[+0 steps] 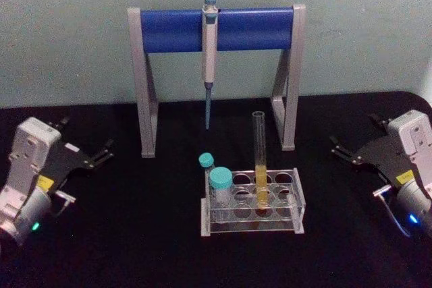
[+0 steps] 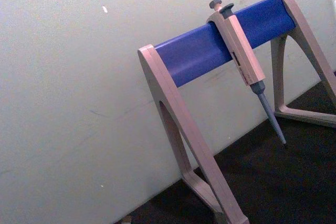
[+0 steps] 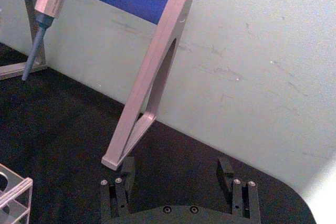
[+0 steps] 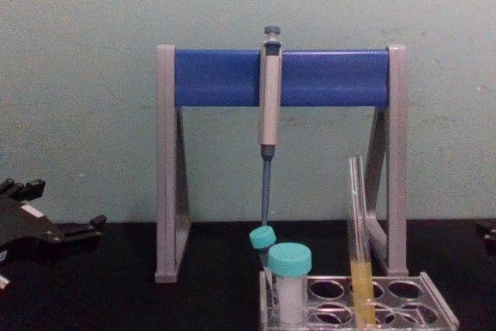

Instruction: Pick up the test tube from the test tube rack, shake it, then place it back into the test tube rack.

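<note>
My left gripper (image 1: 104,153) and right gripper (image 1: 339,150) wait spread open, well apart from the long clear glass test tube (image 1: 259,160) of yellow-orange liquid, kept upright by the low translucent plastic rack (image 1: 298,202) (beside the teal-capped vials (image 1: 220,185)), its top free to grasp.

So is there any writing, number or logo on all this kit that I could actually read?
Nothing can be read.
Yellow sticker on the left gripper: too blurred.
Yellow sticker on the right gripper: too blurred.
Dark marks on the pipette: too small.
</note>
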Robot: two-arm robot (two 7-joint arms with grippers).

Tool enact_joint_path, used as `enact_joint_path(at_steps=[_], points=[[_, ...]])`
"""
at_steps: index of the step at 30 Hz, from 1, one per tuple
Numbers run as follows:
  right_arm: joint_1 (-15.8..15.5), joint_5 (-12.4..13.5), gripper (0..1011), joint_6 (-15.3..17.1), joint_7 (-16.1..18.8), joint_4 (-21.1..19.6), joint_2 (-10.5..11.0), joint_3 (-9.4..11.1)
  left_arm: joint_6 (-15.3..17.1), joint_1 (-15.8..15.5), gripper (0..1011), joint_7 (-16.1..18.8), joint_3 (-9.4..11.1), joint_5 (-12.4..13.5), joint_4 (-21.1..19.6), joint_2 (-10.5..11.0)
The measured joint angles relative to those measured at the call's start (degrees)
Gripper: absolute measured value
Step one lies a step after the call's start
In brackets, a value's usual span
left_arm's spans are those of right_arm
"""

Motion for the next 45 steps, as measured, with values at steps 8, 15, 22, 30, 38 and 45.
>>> enact_joint_path(at_steps=[8,15,22,30,38,45], points=[[-1.41,-0.15,1000,0.44,1.32,-1.99,0.02,1.30,0.00,0.00,1010,0.00,0.00,0.00,0.00,0.00],[-3.76,1.69,1000,2.14,3.49,-5.36,0.58,2.75,0.00,0.00,1009,0.00,0.00,0.00,0.00,0.00],[-6.22,4.13,1000,4.18,6.00,-8.66,0.92,4.01,0.00,0.00,1010,0.00,0.00,0.00,0.00,0.00],[-8.42,6.87,1000,6.18,9.56,-11.68,0.58,4.82,0.00,0.00,1010,0.00,0.00,0.00,0.00,0.00],[-8.89,9.17,1000,8.40,13.65,-13.14,-0.65,4.88,0.00,0.00,1010,0.00,0.00,0.00,0.00,0.00],[-7.67,9.35,1000,9.40,16.33,-12.70,-2.46,3.99,0.00,0.00,1010,0.00,0.00,0.00,0.00,0.00]])
